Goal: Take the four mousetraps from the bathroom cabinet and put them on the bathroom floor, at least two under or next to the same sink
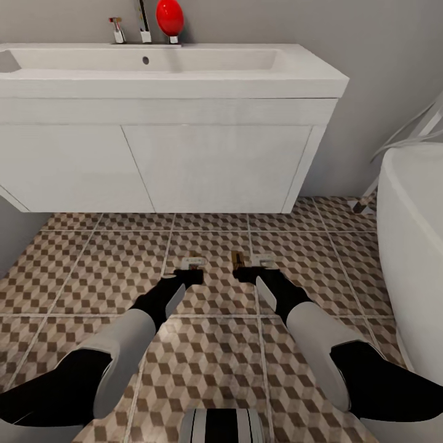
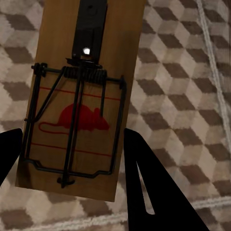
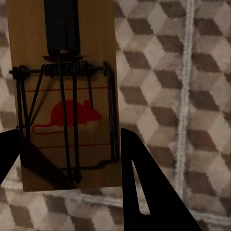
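A white bathtub (image 1: 411, 246) curves in at the right edge of the head view, with pale hoses (image 1: 411, 132) arcing along the grey wall (image 1: 381, 74) above it. A glossy red egg-shaped object (image 1: 170, 17) stands on a small base behind the basin.

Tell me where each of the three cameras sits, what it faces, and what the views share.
Head view: above, facing forward and down at the bathroom sink and bathroom floor; both arms show.
Left wrist view: along the left gripper at its mousetrap.
Right wrist view: along the right gripper at another mousetrap.
All share the cube-patterned floor tiles.
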Robot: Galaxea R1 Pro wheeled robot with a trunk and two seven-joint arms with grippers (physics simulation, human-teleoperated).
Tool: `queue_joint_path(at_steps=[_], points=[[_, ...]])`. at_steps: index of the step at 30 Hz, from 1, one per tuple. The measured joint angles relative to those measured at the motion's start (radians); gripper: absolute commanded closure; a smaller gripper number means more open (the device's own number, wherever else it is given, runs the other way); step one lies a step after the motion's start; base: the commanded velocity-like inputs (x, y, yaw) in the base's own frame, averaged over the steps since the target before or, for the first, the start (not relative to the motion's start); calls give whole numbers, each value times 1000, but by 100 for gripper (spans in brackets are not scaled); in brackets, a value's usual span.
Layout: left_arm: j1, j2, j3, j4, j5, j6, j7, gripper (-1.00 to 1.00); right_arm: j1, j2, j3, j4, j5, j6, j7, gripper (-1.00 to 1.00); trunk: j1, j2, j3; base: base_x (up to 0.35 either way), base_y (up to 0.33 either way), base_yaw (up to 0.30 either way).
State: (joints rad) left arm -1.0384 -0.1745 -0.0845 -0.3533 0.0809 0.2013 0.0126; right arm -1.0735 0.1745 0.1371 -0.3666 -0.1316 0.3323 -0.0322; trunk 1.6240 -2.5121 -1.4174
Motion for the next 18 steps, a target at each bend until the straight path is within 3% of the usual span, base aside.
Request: queue_joint_path(at_steps=[4, 12, 18], points=[[0, 0, -23, -2, 1, 0, 2, 100, 0, 0, 0, -9, 0, -1, 0, 100, 0, 0, 0, 0, 0, 0], [0, 0, -29, -4, 3, 1, 5, 100, 0, 0, 0, -14, 0, -2, -3, 100, 0, 0, -5, 0, 0, 0], [0, 0, -27, -8, 12, 2, 5, 100, 0, 0, 0, -15, 0, -3, -3, 100, 3, -1, -37, 0, 0, 0]])
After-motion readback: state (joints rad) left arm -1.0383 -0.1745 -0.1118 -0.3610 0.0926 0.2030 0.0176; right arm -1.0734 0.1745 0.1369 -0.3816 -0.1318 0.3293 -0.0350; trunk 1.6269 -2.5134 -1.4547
